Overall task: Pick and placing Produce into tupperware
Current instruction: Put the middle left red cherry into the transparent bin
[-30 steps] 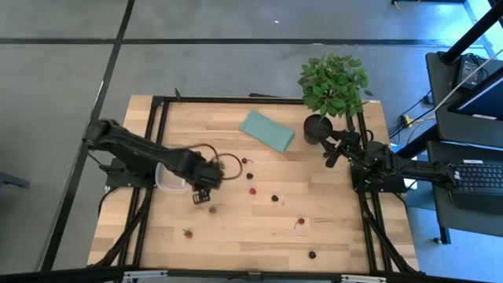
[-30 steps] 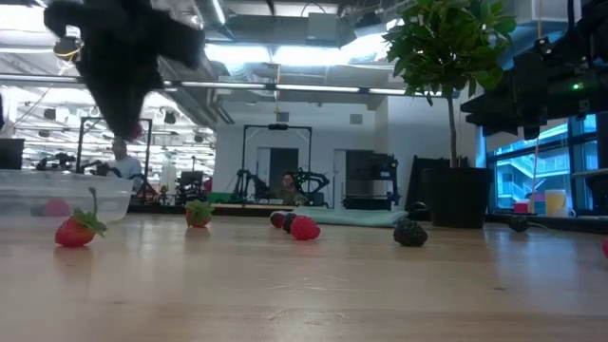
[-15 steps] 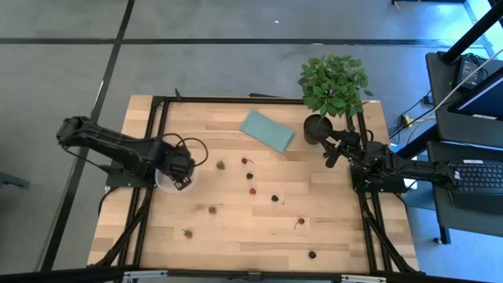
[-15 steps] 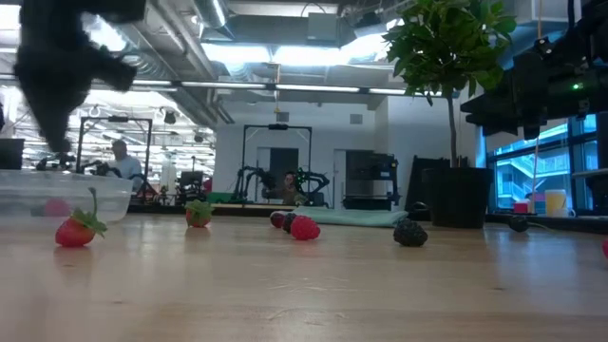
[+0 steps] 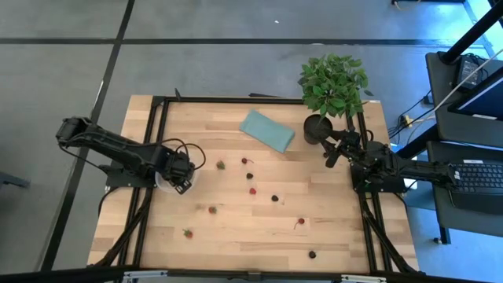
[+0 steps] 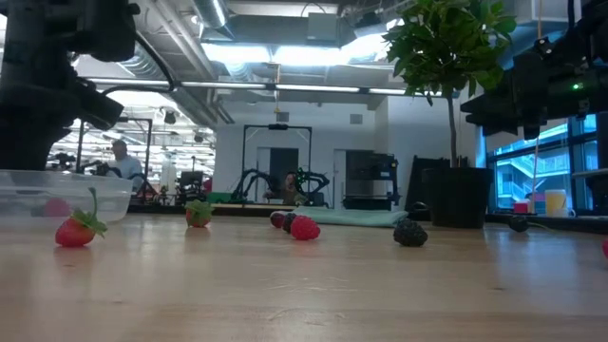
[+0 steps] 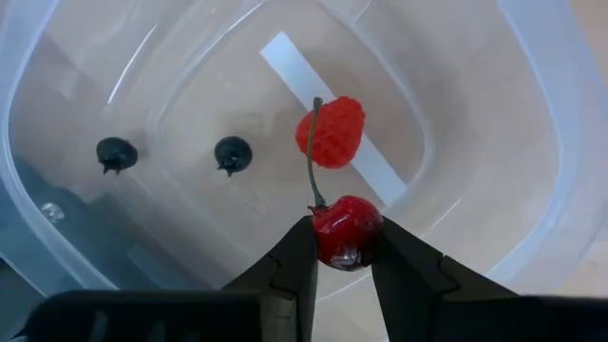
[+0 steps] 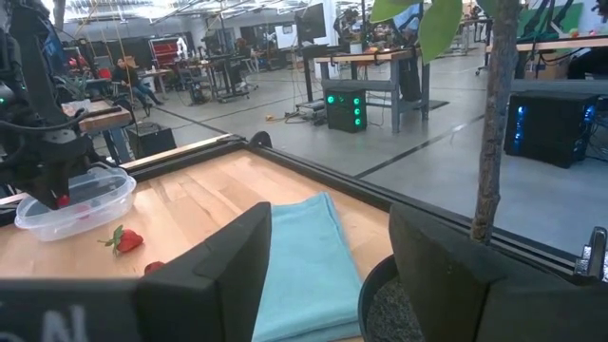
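Note:
A clear tupperware stands at the table's left, mostly hidden under my left gripper in the high view. On its floor lie a red raspberry and two dark berries. My left gripper hangs over it, pointing down, shut on a red cherry. More produce lies loose on the wood, such as a red berry and a dark one. My right gripper waits open at the table's right edge beside the plant pot. My left gripper pinches the cherry's round body between its two fingertips, coming from above with the fingers pointing down. The cherry is lifted clear above the tupperware's floor, and its thin stem sticks out past the fingertips.
A teal folded cloth lies at the far middle of the table. A potted plant stands at the far right corner. Black frame rails run along the table's sides. Loose berries dot the middle and near right of the wood.
My left gripper has carried the cherry from just beside the tupperware toward the left edge, coming over it. It has sunk lower and rolled about its own axis on the way. It has stayed shut on the cherry.

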{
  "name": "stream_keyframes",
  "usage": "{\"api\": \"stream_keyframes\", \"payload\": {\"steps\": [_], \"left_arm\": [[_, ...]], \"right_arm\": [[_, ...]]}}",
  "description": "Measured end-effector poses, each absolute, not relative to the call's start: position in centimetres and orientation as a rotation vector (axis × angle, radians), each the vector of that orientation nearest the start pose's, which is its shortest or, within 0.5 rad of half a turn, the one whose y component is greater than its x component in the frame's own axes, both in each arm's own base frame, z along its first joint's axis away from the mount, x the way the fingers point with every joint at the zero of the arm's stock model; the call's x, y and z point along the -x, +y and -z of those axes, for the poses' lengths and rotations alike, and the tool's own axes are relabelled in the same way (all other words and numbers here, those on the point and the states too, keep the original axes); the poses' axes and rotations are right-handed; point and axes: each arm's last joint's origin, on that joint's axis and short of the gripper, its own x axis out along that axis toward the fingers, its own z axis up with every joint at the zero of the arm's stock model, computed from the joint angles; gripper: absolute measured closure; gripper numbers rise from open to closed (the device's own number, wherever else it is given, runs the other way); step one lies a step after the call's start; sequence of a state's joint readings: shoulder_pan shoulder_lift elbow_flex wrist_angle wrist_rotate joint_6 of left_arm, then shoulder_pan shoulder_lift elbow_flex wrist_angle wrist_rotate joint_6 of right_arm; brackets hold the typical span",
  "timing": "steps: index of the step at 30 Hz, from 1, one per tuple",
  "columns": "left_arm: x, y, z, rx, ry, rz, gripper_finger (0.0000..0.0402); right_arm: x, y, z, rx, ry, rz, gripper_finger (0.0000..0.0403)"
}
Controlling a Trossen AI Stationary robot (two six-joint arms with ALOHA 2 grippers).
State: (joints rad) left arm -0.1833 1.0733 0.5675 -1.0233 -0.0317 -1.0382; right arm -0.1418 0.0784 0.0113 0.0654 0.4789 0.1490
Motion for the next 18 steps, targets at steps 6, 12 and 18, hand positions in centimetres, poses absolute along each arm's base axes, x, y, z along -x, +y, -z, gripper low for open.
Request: {"api": "stream_keyframes", "payload": {"steps": [6, 12, 18], "left_arm": [[-13.93, -2.48, -17.27, 0.643, 1.415, -0.651, 0.0309], [-13.93, -2.48, -17.27, 0.639, 1.417, -0.647, 0.0289], [-13.93, -2.48, -17.27, 0.638, 1.417, -0.646, 0.0285]], "right_arm": [[-9.58, -2.72, -16.74, -0.144, -0.045, 0.62, 0.0186], [-9.59, -2.72, -16.74, -0.144, -0.045, 0.62, 0.0186], [-9.59, -2.72, -16.74, -0.144, -0.045, 0.62, 0.0186]]}}
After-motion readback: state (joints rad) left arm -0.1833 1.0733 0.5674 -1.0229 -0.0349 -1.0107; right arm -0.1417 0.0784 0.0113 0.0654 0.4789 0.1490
